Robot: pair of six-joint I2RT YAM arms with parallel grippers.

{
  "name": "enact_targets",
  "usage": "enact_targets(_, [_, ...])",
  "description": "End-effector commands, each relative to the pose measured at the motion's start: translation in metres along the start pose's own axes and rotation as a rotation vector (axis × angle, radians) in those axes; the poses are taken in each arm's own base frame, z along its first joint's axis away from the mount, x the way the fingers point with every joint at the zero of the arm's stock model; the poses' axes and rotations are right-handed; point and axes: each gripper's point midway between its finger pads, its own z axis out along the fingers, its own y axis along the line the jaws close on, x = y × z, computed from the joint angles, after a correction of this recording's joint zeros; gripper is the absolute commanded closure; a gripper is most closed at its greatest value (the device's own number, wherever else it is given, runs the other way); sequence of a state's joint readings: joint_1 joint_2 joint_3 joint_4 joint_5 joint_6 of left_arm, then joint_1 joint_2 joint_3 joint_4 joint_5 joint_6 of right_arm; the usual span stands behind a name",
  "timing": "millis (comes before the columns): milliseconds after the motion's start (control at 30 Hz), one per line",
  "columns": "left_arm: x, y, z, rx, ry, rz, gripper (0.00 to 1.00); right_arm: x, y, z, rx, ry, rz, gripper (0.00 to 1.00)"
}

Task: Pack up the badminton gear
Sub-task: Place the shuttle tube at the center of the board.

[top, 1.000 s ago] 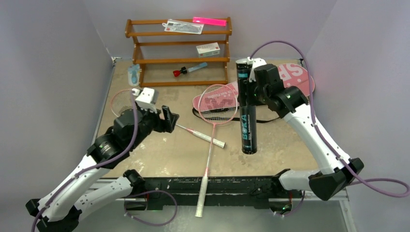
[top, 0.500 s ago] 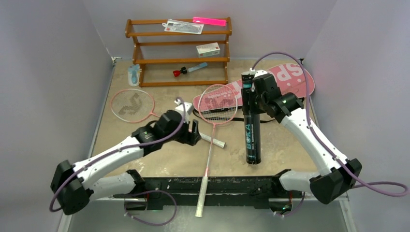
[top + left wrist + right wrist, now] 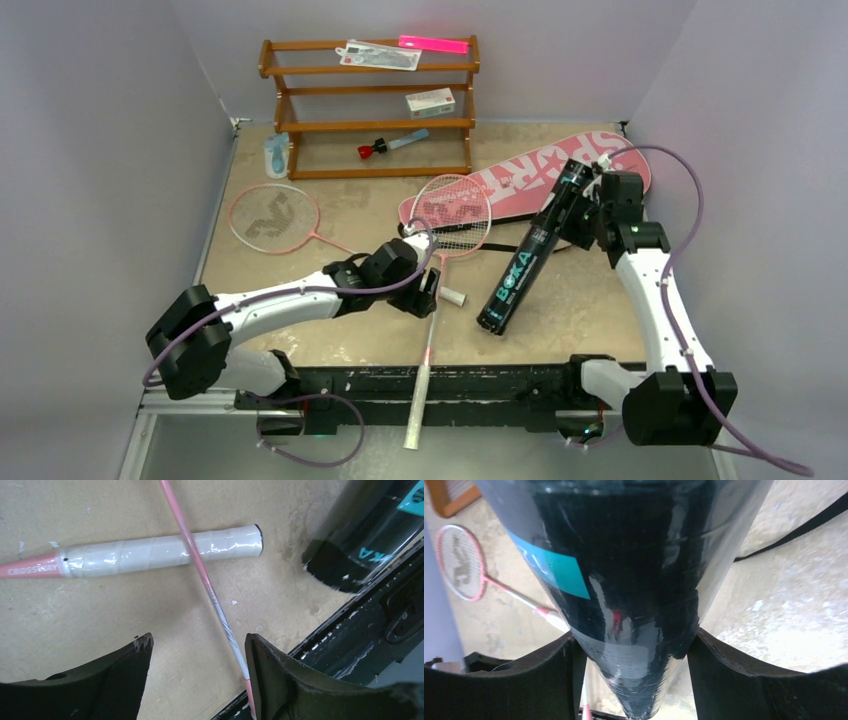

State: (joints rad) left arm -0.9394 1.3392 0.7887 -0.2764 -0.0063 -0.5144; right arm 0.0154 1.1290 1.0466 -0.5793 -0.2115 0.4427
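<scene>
Tube (image 3: 520, 275) now aslant in right tool (image 3: 588, 203)

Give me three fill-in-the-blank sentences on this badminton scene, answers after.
The right gripper is shut on the ____ tube.
The left gripper hangs ____ above the crossed rackets.
The pink bag reads ____.
Missing: black; open; SPORT.
</scene>
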Motion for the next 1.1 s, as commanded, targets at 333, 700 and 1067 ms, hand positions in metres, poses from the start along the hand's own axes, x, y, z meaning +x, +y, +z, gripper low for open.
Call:
enact_targets(333, [0.021,-0.024,0.016,0.141,0.018,-0.010,0.39,0.049,-0.081,0.008,0.150,-0.068,0.451,0.57])
enact_targets(700, [0.034,-0.036,0.026,0.182,0.066,0.004,0.41,0.085,-0.127,0.037,0.293,-0.037,0.564,0.30])
enact_targets(1067, [0.033,-0.036,0.051,0.123,0.095,-0.045,0.59,0.072,-0.121,0.020,0.287,-0.067,0.496,0.01])
